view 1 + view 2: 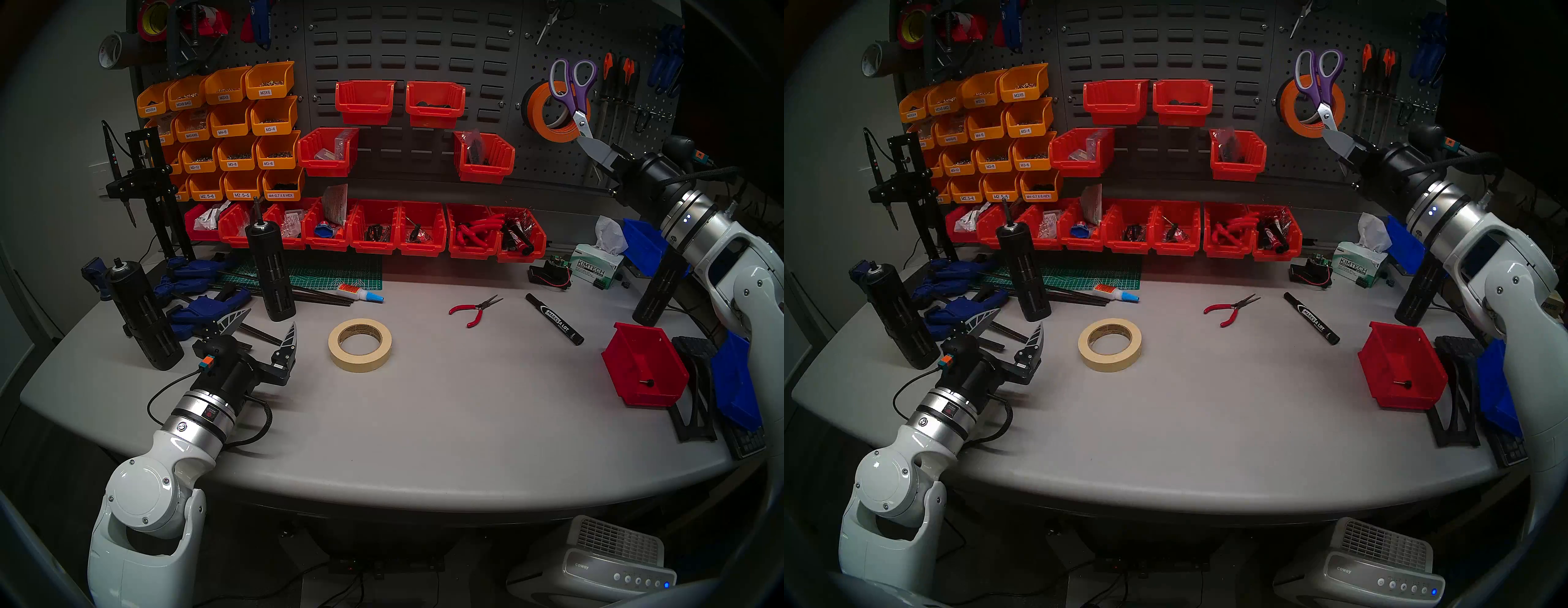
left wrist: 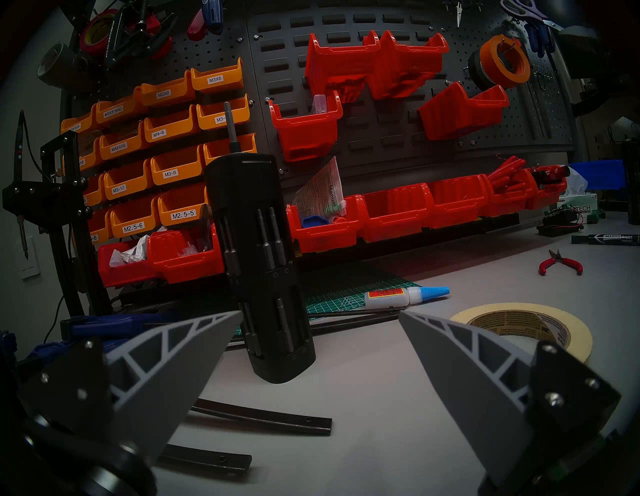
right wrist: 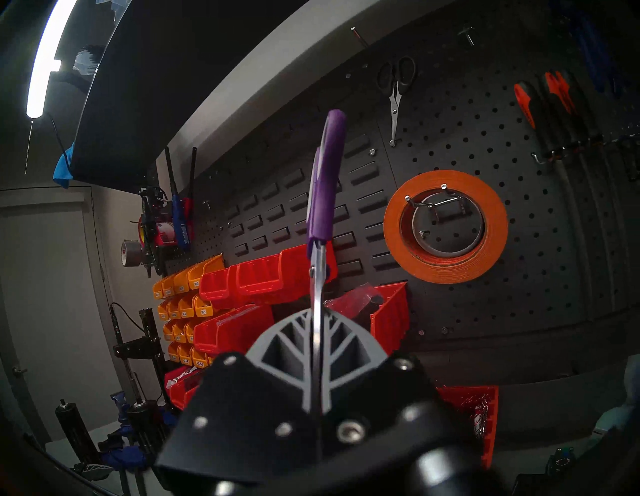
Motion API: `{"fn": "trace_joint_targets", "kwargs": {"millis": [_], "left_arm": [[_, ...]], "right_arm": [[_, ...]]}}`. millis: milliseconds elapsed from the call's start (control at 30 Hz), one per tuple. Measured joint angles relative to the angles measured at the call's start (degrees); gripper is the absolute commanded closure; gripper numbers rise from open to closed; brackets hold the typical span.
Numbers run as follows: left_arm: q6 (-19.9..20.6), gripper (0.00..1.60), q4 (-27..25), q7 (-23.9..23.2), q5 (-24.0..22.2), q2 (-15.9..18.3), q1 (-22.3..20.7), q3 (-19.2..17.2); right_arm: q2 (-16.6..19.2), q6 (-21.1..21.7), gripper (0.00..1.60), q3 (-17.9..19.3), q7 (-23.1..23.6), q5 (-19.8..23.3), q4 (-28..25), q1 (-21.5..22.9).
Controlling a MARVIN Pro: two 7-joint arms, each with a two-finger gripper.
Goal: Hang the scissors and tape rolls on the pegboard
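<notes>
My right gripper point(image 1: 596, 150) is shut on the silver blades of the purple-handled scissors point(image 1: 573, 104), holding them handles-up close to the right pegboard point(image 1: 534, 63). In the right wrist view the scissors point(image 3: 325, 180) stand edge-on between the closed fingers, left of the orange tape roll point(image 3: 446, 263). That roll hangs on a metal hook point(image 3: 445, 199), with a black roll point(image 1: 526, 106) behind it. The beige masking tape roll point(image 1: 360, 363) lies flat mid-table. My left gripper point(image 1: 269, 318) is open and empty, low over the table left of the beige roll point(image 2: 575, 332).
Red-handled pliers point(image 1: 473, 312), a black marker point(image 1: 555, 318) and a glue bottle point(image 1: 358, 293) lie on the table. A loose red bin point(image 1: 645, 369) sits at the right, black bit holders point(image 1: 271, 271) and blue clamps point(image 1: 203, 297) at the left. Black-handled scissors point(image 3: 394, 90) and screwdrivers point(image 1: 619, 85) hang on the pegboard.
</notes>
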Motion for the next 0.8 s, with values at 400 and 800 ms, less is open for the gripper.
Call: {"fn": "trace_joint_targets", "kwargs": {"millis": [400,800], "left_arm": [[0.0,0.00,0.0,0.0,0.0,0.0,0.0,0.0],[0.0,0.00,0.0,0.0,0.0,0.0,0.0,0.0]], "right_arm": [[0.8,-0.1,1.60,-2.4,-1.3,0.8,2.0,1.6],[2.1,-0.2,1.60,-6.4,-3.1,1.4,3.9,4.5]]}}
